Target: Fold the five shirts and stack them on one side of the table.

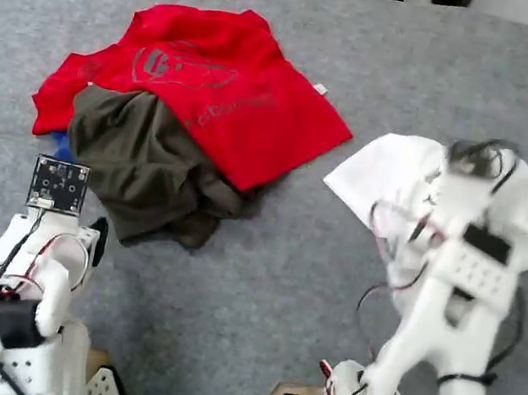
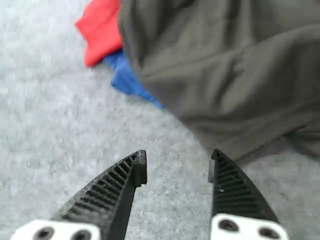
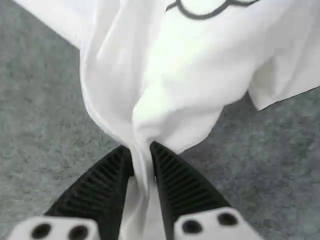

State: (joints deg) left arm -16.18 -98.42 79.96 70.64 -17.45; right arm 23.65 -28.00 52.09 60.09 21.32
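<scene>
Got right gripper [image 3: 141,150] clenched on a bunched fold of white shirt [image 3: 200,65], bottom centre of right wrist frame. Same shirt crumpled at right of high frame, well apart from the pile. Got left gripper [image 2: 177,167] released, holding nothing, over bare table [image 2: 50,125] just beside olive shirt [image 2: 225,75]. Upper left of high frame: olive shirt overlapping red, blue shirt [image 2: 125,75] peeking from under. Looks like step one, spreading white flat; nothing folded or stacked. Next likely needs left jaws on the red and olive pile, then closing.
</scene>
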